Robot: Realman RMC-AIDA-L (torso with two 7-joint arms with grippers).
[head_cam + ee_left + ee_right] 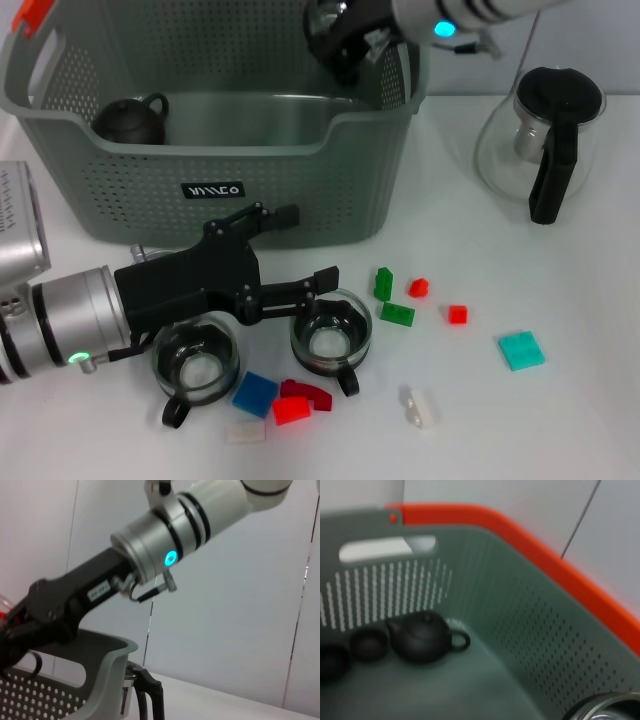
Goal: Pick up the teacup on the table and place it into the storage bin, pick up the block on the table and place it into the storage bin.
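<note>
Two glass teacups sit near the front edge of the white bench (580, 400): one (196, 366) toward the front-left corner, the other (332, 342) just beside it, toward the middle. Both are clear, round, thin-walled, each with a dark loop handle. The left pincer (312, 287) — matt black, angular — hovers well above the bench between them and the bin; its fingers are parted over the rim of the second cup and hold nothing.

Small plastic blocks are scattered along the front: blue (256, 393), red (292, 409), white (245, 432), green (397, 314), teal (521, 350), all glossy and hard-edged.

The storage bin (330, 180) stands at the back-left of the bench: grey-green plastic, walls perforated in fine rows, smooth rolled rim, orange-red clip (33, 12) at one handle, black label (213, 189) with white lettering on the front wall. Inside it sits a dark, matt, round-bodied teapot (131, 120).

The right pincer (345, 40) hangs over the bin's back-right corner — cannot tell whether its fingers are apart; something round and glassy shows at it.

A clear glass kettle (540, 140) with black lid and handle stands toward the back-right corner.
</note>
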